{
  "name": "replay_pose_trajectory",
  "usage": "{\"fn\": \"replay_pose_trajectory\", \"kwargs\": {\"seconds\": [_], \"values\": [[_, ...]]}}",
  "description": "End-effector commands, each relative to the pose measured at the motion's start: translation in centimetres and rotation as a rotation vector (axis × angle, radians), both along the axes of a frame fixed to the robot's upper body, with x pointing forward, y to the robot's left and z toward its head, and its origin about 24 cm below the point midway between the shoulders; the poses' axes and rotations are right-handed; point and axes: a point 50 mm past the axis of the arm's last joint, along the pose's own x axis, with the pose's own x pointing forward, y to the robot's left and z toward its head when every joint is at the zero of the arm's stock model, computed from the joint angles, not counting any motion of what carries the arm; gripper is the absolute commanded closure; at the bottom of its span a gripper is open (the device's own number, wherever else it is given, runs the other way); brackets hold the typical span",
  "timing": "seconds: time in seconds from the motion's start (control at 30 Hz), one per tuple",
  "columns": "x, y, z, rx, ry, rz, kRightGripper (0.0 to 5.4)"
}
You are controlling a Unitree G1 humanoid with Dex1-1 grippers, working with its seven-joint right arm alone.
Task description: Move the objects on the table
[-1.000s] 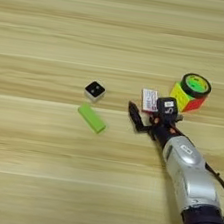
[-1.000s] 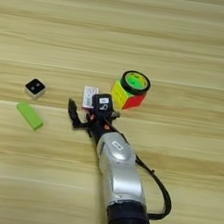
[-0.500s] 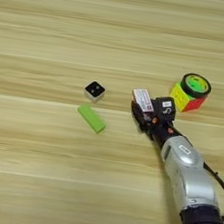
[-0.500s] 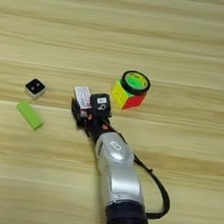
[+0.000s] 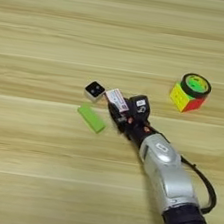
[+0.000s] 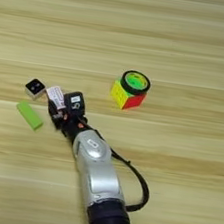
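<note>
My right gripper (image 5: 118, 111) is clamped on the red-and-white card (image 5: 117, 99), beside the white cube (image 5: 94, 90) and green bar (image 5: 91, 118).

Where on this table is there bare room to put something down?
Bare wood lies beyond the puzzle cube, wearing the tape ring, and left of the green bar. It is crowded where the white cube, card and end effector cluster.

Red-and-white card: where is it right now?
The red-and-white card sits left of centre at the right gripper, just right of the small white cube, above the green bar.
</note>
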Motion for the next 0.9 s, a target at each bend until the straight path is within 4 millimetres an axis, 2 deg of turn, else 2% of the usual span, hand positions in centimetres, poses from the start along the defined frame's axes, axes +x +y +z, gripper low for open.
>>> {"fn": "replay_pose_trajectory", "kwargs": {"seconds": [0.03, 0.07, 0.47, 0.53, 0.7, 0.9], "values": [[1.0, 0.5, 1.6, 0.005, -0.067, 0.008, 3.31], [1.1, 0.4, 1.7, 0.001, -0.071, 0.003, 3.02], [1.0, 0.3, 2.0, -0.021, -0.104, -0.011, 1.56], [1.0, 0.1, 2.7, -0.036, -0.150, -0.027, 1.34], [0.8, -0.7, 5.8, -0.059, -0.331, -0.080, 0.86], [0.5, -2.4, 8.7, -0.072, -0.461, -0.164, 0.24]]}}
